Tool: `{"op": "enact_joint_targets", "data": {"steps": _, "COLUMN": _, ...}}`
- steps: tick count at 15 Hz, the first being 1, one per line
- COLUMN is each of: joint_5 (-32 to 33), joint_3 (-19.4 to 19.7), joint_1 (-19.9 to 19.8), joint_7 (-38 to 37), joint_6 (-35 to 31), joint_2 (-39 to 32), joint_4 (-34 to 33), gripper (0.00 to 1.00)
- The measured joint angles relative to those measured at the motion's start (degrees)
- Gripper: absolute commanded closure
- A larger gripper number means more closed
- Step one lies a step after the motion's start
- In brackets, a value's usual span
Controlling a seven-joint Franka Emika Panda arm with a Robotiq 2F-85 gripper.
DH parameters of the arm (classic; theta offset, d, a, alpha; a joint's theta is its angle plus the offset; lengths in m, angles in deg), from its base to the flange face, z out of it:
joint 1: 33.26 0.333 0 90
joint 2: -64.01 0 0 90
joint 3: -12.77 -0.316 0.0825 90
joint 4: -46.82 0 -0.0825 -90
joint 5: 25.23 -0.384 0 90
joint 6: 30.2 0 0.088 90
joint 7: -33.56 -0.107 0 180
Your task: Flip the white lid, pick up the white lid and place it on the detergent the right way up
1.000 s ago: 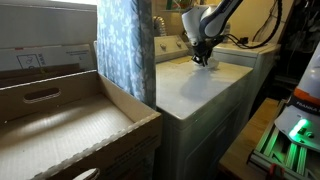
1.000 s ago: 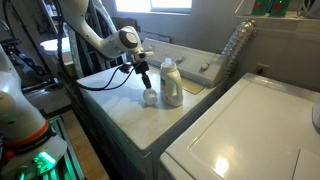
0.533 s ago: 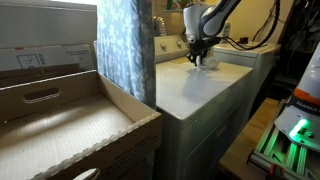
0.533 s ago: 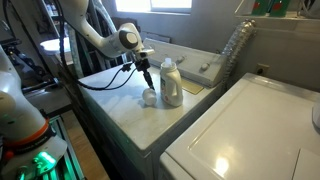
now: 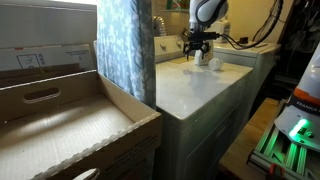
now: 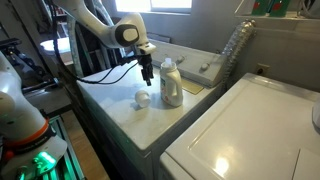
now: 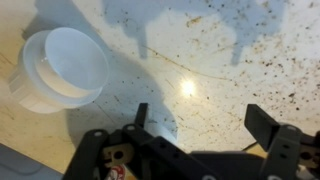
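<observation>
The white lid (image 7: 65, 65) lies alone on the speckled washer top (image 7: 210, 60), up and left of my fingers in the wrist view; I cannot tell which side faces up. In an exterior view the white lid (image 6: 142, 98) sits left of the detergent (image 6: 172, 82), a small cream bottle with a whitish label and a bare neck. My gripper (image 6: 147, 74) hangs above the lid, beside the bottle. It is open, and the fingertips (image 7: 262, 124) have only bare surface between them. The gripper (image 5: 198, 47) also shows over the far end of the washer.
A second white machine (image 6: 250, 130) stands close on the right. A ribbed silvery hose (image 6: 235, 50) and a shallow tray (image 6: 205, 70) sit behind the detergent. A patterned curtain (image 5: 125, 50) and a large cardboard box (image 5: 60, 120) flank the washer.
The gripper has opened, let go of the white lid and risen. The lid now rests on the washer top beside the detergent.
</observation>
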Motion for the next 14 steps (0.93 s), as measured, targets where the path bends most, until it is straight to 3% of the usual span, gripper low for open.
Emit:
{"op": "enact_joint_targets", "data": {"steps": 4, "joint_5": -7.2, "joint_3": 1.2, "joint_1": -1.4, "joint_7": -2.3, "joint_6": 2.8, "joint_2": 3.6, "joint_4": 0.0, "gripper": 0.00}}
{"op": "enact_joint_targets", "data": {"steps": 11, "joint_5": -18.4, "joint_3": 2.4, "joint_1": -4.4, "joint_7": -5.0, "joint_6": 21.0, "joint_2": 10.7, "joint_4": 0.5, "gripper": 0.00}}
{"op": "enact_joint_targets", "data": {"steps": 14, "joint_5": -18.2, "joint_3": 3.1, "joint_1": -6.3, "joint_7": -4.6, "joint_6": 19.7, "joint_2": 12.9, "joint_4": 2.7, "gripper": 0.00}}
